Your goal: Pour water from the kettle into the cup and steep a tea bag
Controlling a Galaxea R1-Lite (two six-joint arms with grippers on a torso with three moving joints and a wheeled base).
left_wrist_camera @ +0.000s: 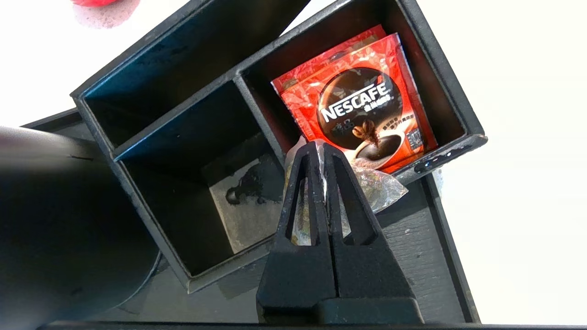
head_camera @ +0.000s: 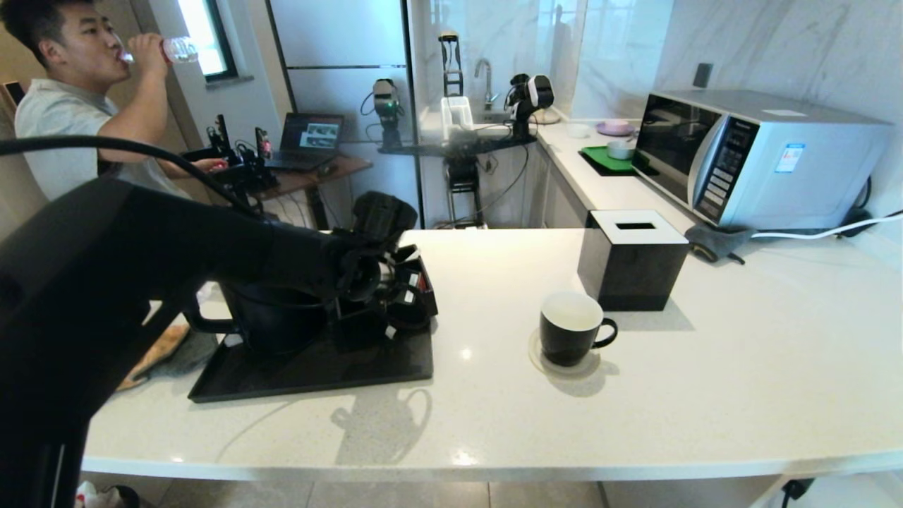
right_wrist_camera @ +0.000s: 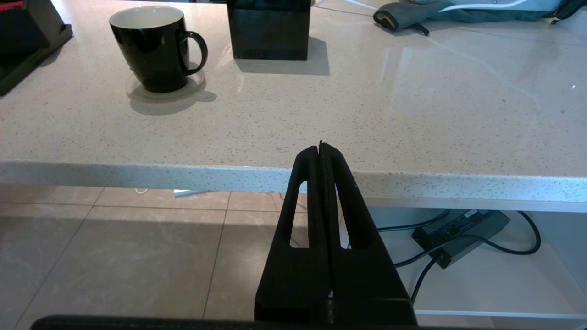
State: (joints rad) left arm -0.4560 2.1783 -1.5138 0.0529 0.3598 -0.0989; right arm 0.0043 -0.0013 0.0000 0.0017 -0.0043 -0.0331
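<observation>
Your left gripper (left_wrist_camera: 321,149) is closed over the black compartment box (left_wrist_camera: 183,110), its tips pinched on the translucent mesh tea bag (left_wrist_camera: 380,188) at the box's edge. Just behind it stand red packets (left_wrist_camera: 367,91) reading "NESCAFE". The box sits on a black tray (head_camera: 310,374) beside the black kettle (head_camera: 271,317). The black cup (head_camera: 570,328) waits on a coaster right of the tray. Your right gripper (right_wrist_camera: 321,146) hangs closed and empty before the counter (right_wrist_camera: 367,123) edge.
</observation>
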